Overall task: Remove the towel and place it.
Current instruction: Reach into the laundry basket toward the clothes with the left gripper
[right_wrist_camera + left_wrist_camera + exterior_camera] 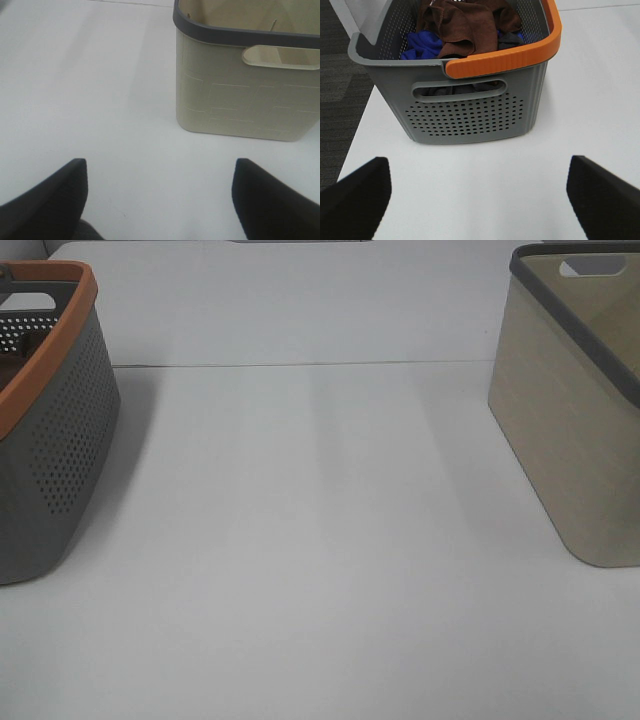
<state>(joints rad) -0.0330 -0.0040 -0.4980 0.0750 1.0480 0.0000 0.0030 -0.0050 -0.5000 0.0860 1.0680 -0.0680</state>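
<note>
I have my right gripper [160,167] hanging over the white table [90,90], its two dark fingers [50,200] spread wide, with only tabletop showing between them. Ahead of it, and clear of it, the beige basket [235,105] stands upright. It has a dark grey rim [220,32], a handle slot [280,56] just under that rim, and faint raised rectangles on its wall

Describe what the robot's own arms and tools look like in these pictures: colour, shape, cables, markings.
Only the wrist views show anything of them. The left tool has two plain matt black fingers, broad and tapering to blunt ends; the right tool looks the same. No cables or markings are visible. The arms themselves are out of every view.
</note>
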